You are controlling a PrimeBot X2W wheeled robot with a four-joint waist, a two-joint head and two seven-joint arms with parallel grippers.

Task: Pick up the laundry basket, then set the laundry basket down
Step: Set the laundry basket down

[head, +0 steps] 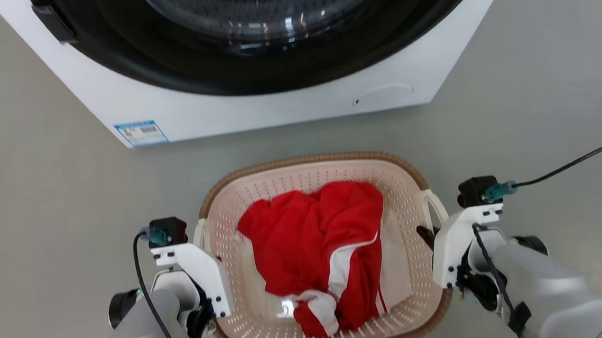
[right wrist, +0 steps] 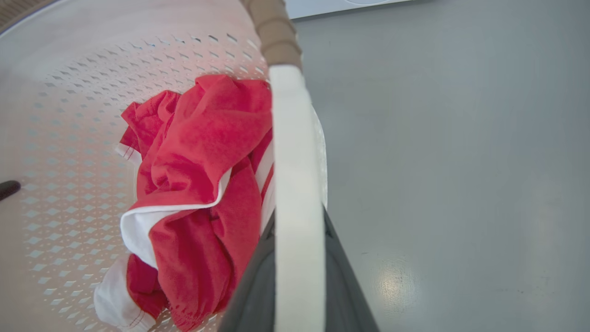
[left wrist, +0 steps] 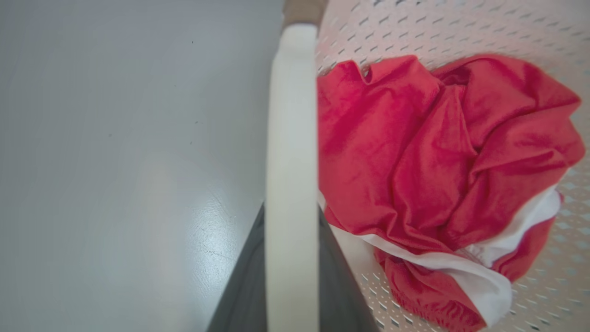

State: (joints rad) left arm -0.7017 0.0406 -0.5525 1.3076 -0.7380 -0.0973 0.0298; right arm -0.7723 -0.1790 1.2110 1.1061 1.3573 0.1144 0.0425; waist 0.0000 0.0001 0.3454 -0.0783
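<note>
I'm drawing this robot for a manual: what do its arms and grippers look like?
The left forearm and right forearm are silver-grey shells. The left gripper and right gripper each have a white angular bracket, a black box with a teal plug and black cable, and dark tapering jaws.

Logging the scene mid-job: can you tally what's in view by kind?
washer: 1
laundry basket: 1
red-and-white clothing bundle: 1
grippers: 2, left gripper and right gripper
Total: 5

Bright, even light, soft floor [left wrist: 207, 221] glare
</note>
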